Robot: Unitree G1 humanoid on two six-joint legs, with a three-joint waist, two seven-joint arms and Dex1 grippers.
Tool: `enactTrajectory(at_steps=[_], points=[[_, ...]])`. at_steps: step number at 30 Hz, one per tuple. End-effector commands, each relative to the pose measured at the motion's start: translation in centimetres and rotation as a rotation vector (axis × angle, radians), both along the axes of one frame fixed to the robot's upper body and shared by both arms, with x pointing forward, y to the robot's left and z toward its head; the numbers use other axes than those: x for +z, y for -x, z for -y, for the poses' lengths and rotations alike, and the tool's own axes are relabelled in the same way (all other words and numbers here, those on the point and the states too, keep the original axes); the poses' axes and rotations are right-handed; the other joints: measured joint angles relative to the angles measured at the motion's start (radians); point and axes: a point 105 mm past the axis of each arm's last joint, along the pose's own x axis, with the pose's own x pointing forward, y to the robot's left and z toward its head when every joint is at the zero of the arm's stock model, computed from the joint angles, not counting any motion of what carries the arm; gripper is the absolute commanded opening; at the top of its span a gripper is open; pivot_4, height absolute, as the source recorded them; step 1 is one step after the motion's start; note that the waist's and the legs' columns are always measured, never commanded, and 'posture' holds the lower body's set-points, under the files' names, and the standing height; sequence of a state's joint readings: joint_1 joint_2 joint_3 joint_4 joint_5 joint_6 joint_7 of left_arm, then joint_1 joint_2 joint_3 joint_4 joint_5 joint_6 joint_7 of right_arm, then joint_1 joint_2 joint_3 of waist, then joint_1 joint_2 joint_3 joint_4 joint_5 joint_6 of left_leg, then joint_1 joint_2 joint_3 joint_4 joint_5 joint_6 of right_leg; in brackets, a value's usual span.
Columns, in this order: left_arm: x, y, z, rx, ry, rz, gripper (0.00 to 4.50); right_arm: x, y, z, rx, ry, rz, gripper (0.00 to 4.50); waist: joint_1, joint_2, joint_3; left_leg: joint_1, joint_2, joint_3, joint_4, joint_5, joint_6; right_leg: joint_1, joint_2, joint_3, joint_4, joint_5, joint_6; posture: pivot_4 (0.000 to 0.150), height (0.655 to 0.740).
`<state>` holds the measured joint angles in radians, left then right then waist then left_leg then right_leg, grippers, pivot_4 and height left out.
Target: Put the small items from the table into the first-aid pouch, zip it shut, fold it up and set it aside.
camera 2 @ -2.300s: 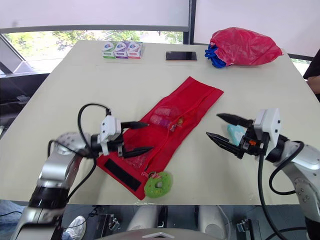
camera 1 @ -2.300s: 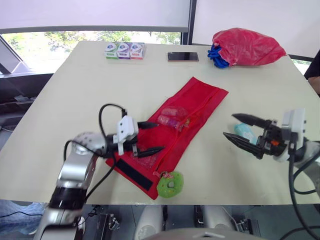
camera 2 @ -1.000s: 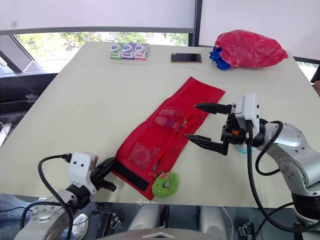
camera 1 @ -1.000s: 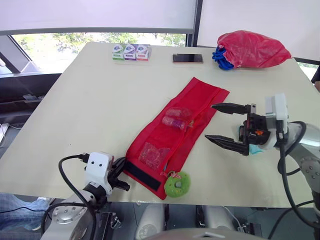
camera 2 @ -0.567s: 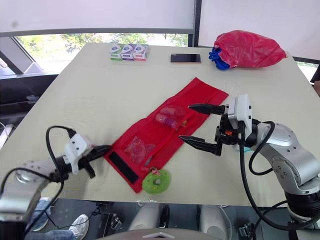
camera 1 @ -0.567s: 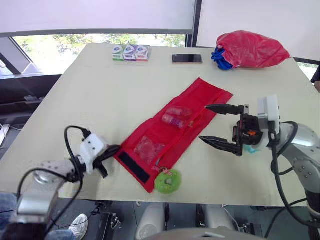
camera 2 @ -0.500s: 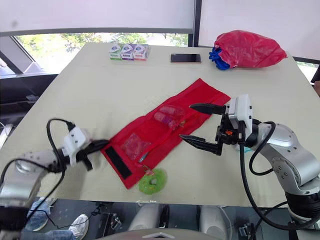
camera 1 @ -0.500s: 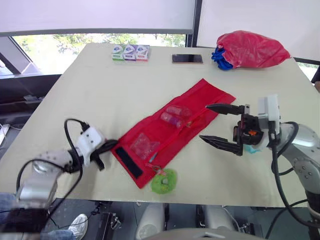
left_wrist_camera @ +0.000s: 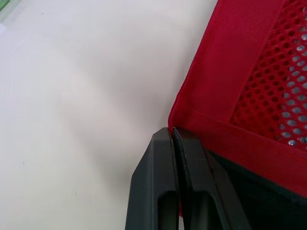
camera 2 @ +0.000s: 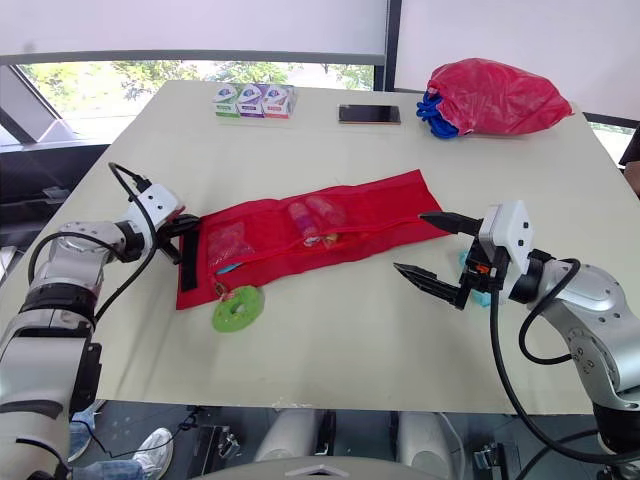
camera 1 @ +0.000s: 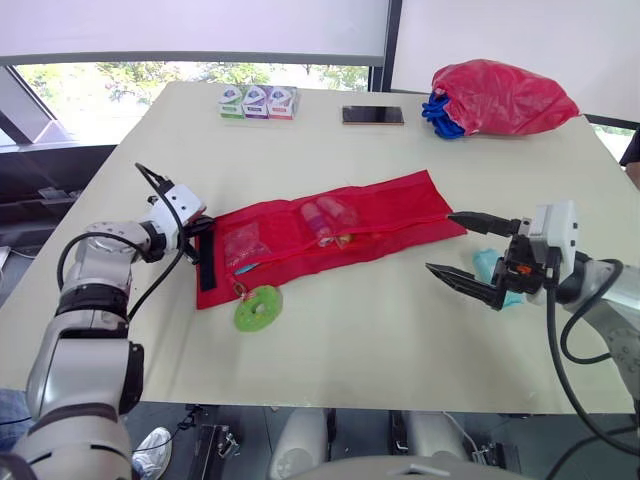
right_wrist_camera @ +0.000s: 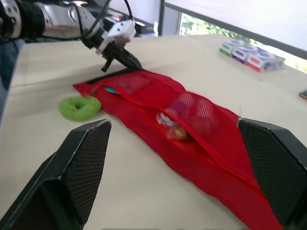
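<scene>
Both grippers are over the table (camera 1: 330, 360). The left gripper (left_wrist_camera: 171, 132) is clamped tight on a corner of the red pouch (camera 1: 330, 225) at its 9 o'clock end. The right gripper (camera 1: 442, 242) hangs wide open with nothing in it, just off the pouch's 3 o'clock end. Pouch lies flat across the middle of the table, and a few small items (camera 1: 325, 215) show through its mesh pockets. Green ring (camera 1: 258, 306) sits at the pouch's 7 o'clock, just beside its edge. A teal item (camera 1: 483, 262) lies behind the right fingers, partly hidden. Boxes (camera 1: 257, 102) and phone (camera 1: 373, 115) are up at 12 o'clock, red bag (camera 1: 500, 95) at 1 o'clock.
</scene>
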<state>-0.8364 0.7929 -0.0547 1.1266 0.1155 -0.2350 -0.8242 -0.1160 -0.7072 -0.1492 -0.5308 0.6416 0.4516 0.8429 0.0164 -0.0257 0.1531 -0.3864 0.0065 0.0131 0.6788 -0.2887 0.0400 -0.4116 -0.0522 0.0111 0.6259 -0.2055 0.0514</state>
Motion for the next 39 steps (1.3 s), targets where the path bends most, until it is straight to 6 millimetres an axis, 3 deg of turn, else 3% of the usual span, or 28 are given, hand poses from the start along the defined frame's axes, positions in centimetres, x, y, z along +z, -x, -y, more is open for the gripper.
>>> enactTrajectory(at_steps=[1, 7, 11, 14, 16, 17, 19, 22, 25, 31, 35, 39], points=[[1.4, -1.6, 1.5, -0.024, -0.047, 0.059, 0.06, 0.9, 0.2, 0.9, -0.042, 0.010, 0.059, 4.50, 0.000, -0.001, 0.001, 0.000, 0.000, 0.000, 0.000, 0.000, 0.000, 0.000, 0.000, 0.000, 0.000, 0.000, 0.000, 0.150, 0.7400], [2.9, -4.0, 3.9, -0.004, -0.071, 0.117, 0.06, 1.0, 0.3, 1.0, -0.059, 0.009, 0.068, 4.50, 0.000, -0.004, 0.002, -0.001, 0.000, 0.000, 0.000, 0.000, 0.000, 0.000, 0.000, 0.000, 0.000, 0.000, 0.000, 0.150, 0.7400], [4.2, -5.0, 4.6, 0.043, -0.064, 0.159, 0.06, 1.1, 0.5, 1.1, -0.070, 0.007, 0.072, 4.50, -0.004, -0.005, 0.003, -0.002, 0.000, -0.001, 0.001, 0.000, 0.000, 0.000, 0.000, -0.001, 0.000, 0.000, 0.000, 0.150, 0.7400], [5.0, -5.4, 4.9, 0.055, -0.052, 0.181, 0.77, 1.1, 0.6, 1.2, -0.078, 0.006, 0.072, 4.50, -0.005, -0.005, 0.003, -0.001, 0.000, -0.001, 0.001, 0.000, 0.000, 0.000, 0.000, -0.001, 0.000, 0.000, 0.000, 0.150, 0.7400], [6.1, -5.7, 5.7, 0.036, -0.014, 0.217, 1.76, 1.1, 0.8, 1.3, -0.091, 0.002, 0.073, 4.50, -0.005, -0.006, 0.003, -0.001, 0.000, 0.000, 0.001, 0.000, 0.000, 0.000, 0.000, 0.000, 0.000, 0.000, 0.000, 0.150, 0.7400], [6.7, -5.9, 6.2, 0.021, 0.003, 0.238, 1.76, 1.1, 0.9, 1.4, -0.095, 0.002, 0.072, 4.50, -0.004, -0.006, 0.003, -0.001, 0.000, 0.000, 0.001, 0.000, 0.000, 0.000, 0.000, 0.000, 0.000, 0.000, 0.000, 0.150, 0.7400], [8.0, -6.1, 7.8, -0.045, 0.046, 0.288, 2.66, 1.1, 1.1, 1.5, -0.107, -0.004, 0.070, 4.50, -0.003, -0.006, 0.003, -0.001, 0.000, -0.001, 0.001, 0.000, 0.000, 0.000, 0.000, -0.001, 0.000, 0.000, 0.000, 0.150, 0.7400], [9.0, -5.8, 11.0, -0.208, 0.111, 0.312, 3.54, 1.1, 1.2, 1.7, -0.127, -0.026, 0.062, 4.50, 0.000, -0.006, 0.004, -0.002, 0.000, -0.002, 0.002, 0.000, 0.000, 0.000, 0.000, -0.001, 0.000, 0.000, 0.000, 0.150, 0.7400], [8.3, -4.4, 15.6, -0.474, 0.160, 0.266, 4.40, 0.9, 1.4, 2.3, -0.169, -0.047, 0.047, 4.50, 0.001, -0.006, 0.003, -0.005, 0.000, -0.003, 0.006, 0.000, 0.001, 0.000, -0.001, -0.002, 0.000, 0.001, 0.001, 0.150, 0.7400], [6.1, -1.6, 22.7, -0.813, 0.176, 0.184, 4.45, 0.5, 1.8, 3.6, -0.233, -0.032, 0.034, 4.50, -0.002, -0.006, 0.003, -0.005, -0.001, -0.004, 0.006, 0.000, 0.001, 0.000, 0.000, -0.002, 0.000, 0.001, 0.001, 0.150, 0.7400], [5.3, -0.6, 25.6, -0.905, 0.187, 0.144, 4.45, 0.6, 2.2, 3.8, -0.236, -0.046, 0.018, 4.50, -0.004, -0.006, 0.003, -0.005, -0.001, -0.004, 0.007, 0.000, 0.001, 0.000, 0.000, -0.001, 0.000, 0.001, 0.001, 0.150, 0.7400], [3.2, 0.7, 28.1, -1.004, 0.131, 0.053, 4.45, 0.8, 2.3, 4.1, -0.269, -0.038, 0.027, 4.50, -0.003, -0.006, 0.003, -0.005, -0.001, -0.007, 0.007, 0.000, 0.001, 0.000, 0.001, -0.001, 0.001, 0.001, 0.001, 0.150, 0.7400]])
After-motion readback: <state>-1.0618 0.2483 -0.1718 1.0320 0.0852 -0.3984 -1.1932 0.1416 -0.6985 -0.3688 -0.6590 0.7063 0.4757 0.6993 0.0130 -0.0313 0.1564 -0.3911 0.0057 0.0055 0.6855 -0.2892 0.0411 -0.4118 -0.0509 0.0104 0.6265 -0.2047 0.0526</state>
